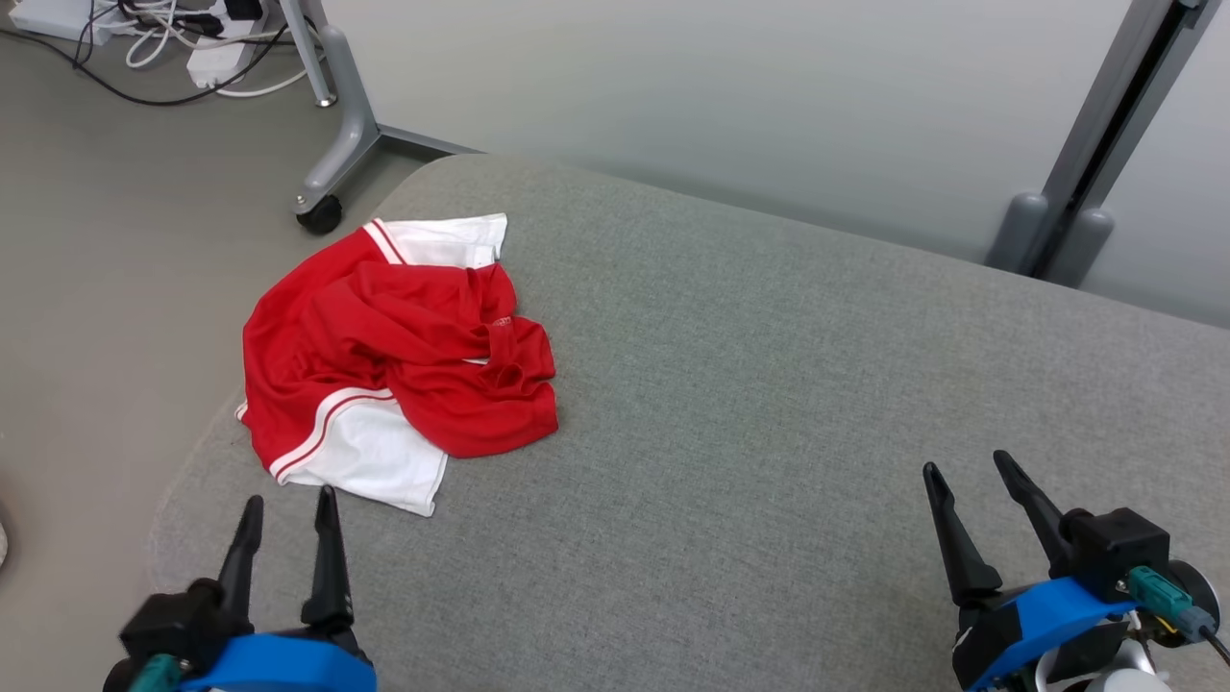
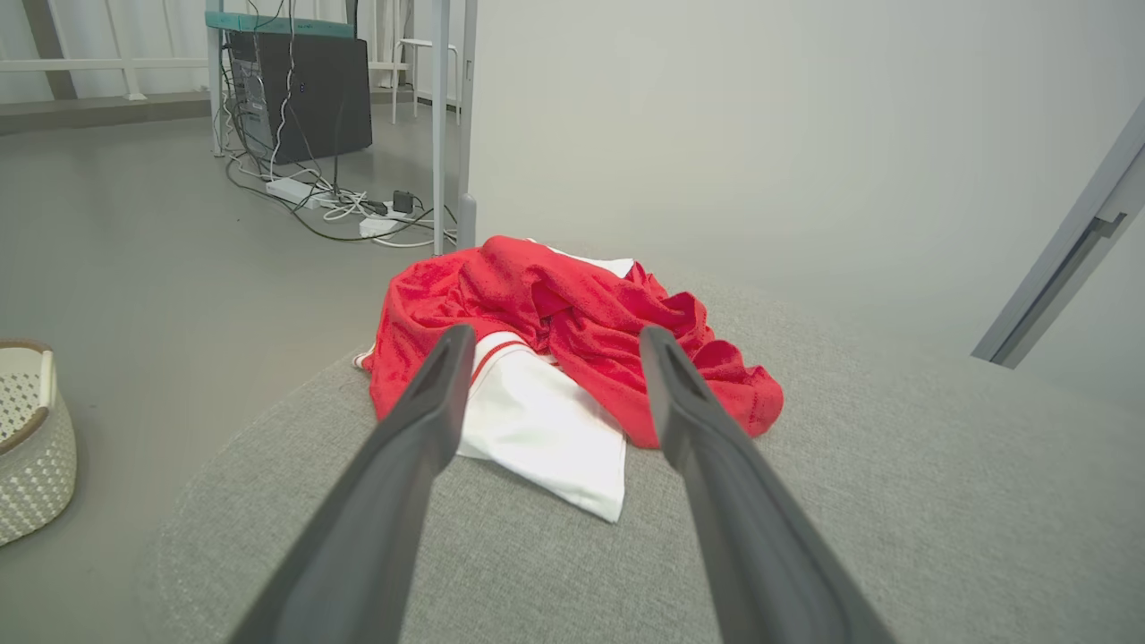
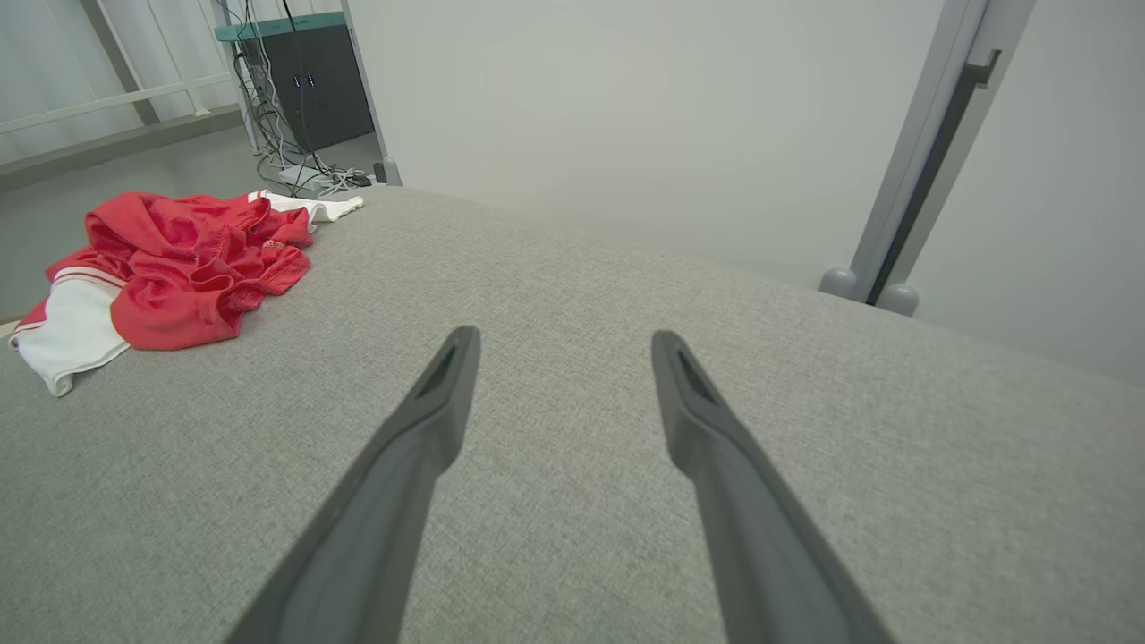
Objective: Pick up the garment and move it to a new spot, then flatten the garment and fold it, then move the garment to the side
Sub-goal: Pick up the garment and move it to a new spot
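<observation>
Two grippers show low in the head view above a table [image 1: 769, 432] covered in grey woven cloth, its near left corner rounded. The left gripper [image 1: 290, 495] has its dark, tapering fingers spread and holds nothing; the right gripper [image 1: 964, 461] is equally spread and empty, well apart from the garment [image 1: 394, 356]. The garment lies crumpled near the table's left edge, shiny red cloth with white panels and thin white stripes, just beyond the left gripper. Around the table are a smooth grey floor [image 1: 96, 288], a tangle of cables [image 1: 192, 38], a grey stand [image 1: 336, 125] on a wheel, a pale wall [image 1: 769, 96] and a grey post [image 1: 1105, 144].

In the left wrist view the spread fingers frame the garment's white panel without touching it. A white perforated basket [image 2: 36, 447] stands on the floor at the left, and a dark computer case [image 2: 304, 89] sits farther back.

In the right wrist view the parted fingers hang over bare grey weave, with the garment far to the left. A small pale mark on its red cloth is too small to read
</observation>
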### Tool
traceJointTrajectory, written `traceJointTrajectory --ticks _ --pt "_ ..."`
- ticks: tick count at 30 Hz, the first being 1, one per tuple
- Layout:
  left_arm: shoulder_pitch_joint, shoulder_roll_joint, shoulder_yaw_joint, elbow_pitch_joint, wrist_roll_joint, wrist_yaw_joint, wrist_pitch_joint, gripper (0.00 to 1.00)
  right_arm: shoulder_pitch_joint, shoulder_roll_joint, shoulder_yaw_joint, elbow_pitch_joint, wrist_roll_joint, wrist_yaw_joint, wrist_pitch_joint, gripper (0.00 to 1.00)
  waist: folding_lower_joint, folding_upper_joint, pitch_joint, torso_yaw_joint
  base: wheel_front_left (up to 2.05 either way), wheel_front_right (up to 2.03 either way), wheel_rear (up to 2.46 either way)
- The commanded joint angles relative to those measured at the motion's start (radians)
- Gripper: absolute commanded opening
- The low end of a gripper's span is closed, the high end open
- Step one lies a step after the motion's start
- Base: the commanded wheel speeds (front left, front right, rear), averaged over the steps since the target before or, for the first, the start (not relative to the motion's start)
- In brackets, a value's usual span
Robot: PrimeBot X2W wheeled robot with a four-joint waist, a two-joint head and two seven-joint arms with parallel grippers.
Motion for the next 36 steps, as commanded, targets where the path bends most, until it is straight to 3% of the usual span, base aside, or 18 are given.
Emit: traceJointTrajectory --ticks 1,4,11,17,26,30,34,35,36 --pt "-0.019 -0.008 0.013 -0.006 -0.014 -0.001 -0.004 1.00 -0.008 -0.008 -0.002 -0.003 -0.004 0.000 -0.001 1.00 0.0000 0.0000 0.005 0.004 0.00 0.00 0.00" --pt "-0.060 -0.008 0.050 -0.022 -0.065 -0.003 0.023 1.00 -0.007 -0.010 -0.009 -0.016 -0.003 0.000 0.005 1.00 0.0000 0.0000 0.023 0.014 0.00 0.00 0.00" --pt "-0.261 0.066 0.116 -0.027 -0.129 0.034 0.204 1.00 -0.048 -0.029 0.012 -0.070 -0.024 0.000 0.035 1.00 0.0000 0.0000 0.115 0.003 0.00 0.00 0.00" --pt "-0.445 0.135 0.173 0.138 -0.205 0.027 0.345 1.00 -0.117 -0.073 0.078 -0.150 -0.029 0.000 0.081 1.00 0.0000 0.0000 0.229 -0.080 0.00 0.00 0.00" --pt "-0.584 0.255 0.224 0.364 -0.262 0.059 0.534 1.00 -0.194 -0.135 0.132 -0.296 -0.030 0.000 0.166 1.00 0.0000 0.0000 0.403 -0.238 0.00 0.00 0.00" --pt "-0.589 0.258 0.236 0.435 -0.316 0.064 0.660 1.00 -0.203 -0.131 0.124 -0.331 -0.028 0.000 0.174 1.00 0.0000 0.0000 0.432 -0.289 0.00 0.00 0.00" --pt "-0.544 0.240 0.209 0.493 -0.353 0.137 0.893 1.00 -0.190 -0.126 0.119 -0.339 -0.024 0.000 0.170 1.00 0.0000 0.0000 0.426 -0.323 0.00 0.00 0.00" --pt "-0.541 0.243 0.209 0.480 -0.361 0.142 0.928 0.62 -0.186 -0.122 0.116 -0.339 -0.020 0.000 0.166 1.00 0.0000 0.0000 0.421 -0.327 0.00 0.00 0.00" --pt "-0.543 0.258 0.215 0.457 -0.366 0.143 0.938 0.03 -0.183 -0.119 0.114 -0.339 -0.020 0.000 0.166 1.00 0.0000 0.0000 0.415 -0.330 0.00 0.00 0.00"
